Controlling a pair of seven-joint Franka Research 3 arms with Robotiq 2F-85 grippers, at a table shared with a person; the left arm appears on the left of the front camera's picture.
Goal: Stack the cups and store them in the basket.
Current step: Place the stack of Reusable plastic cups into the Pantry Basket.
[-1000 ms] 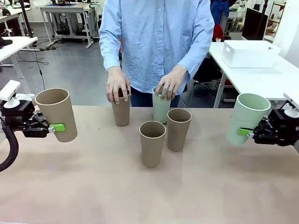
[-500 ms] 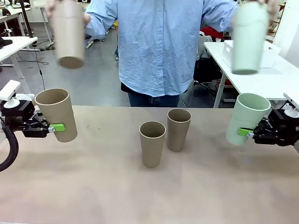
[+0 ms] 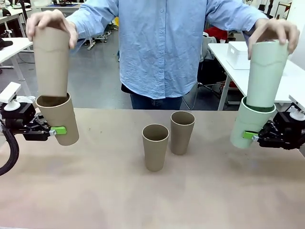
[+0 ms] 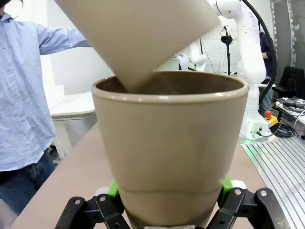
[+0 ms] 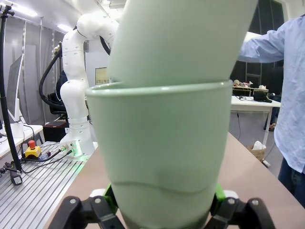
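My left gripper (image 3: 58, 130) is shut on a tan cup (image 3: 59, 119), held upright above the table's left edge. The person's hand lowers a second tan cup (image 3: 50, 59) into its mouth; the left wrist view shows that cup (image 4: 138, 33) tilted, its base just inside the held cup (image 4: 169, 157). My right gripper (image 3: 249, 135) is shut on a mint cup (image 3: 249, 123) at the right edge, and the person's other hand pushes another mint cup (image 3: 266, 71) into it. Two tan cups (image 3: 155, 147) (image 3: 182, 132) stand mid-table. The white basket (image 3: 237, 55) sits on a side table, far right.
The person stands at the far edge with both arms spread wide over my grippers. White tables flank the scene behind. Another white robot arm (image 5: 78, 86) stands beyond the table's end in both wrist views.
The person lifted a tan and a mint cup off the table, swung them outward and brought them down into the cups I hold. Both my grippers stayed still.
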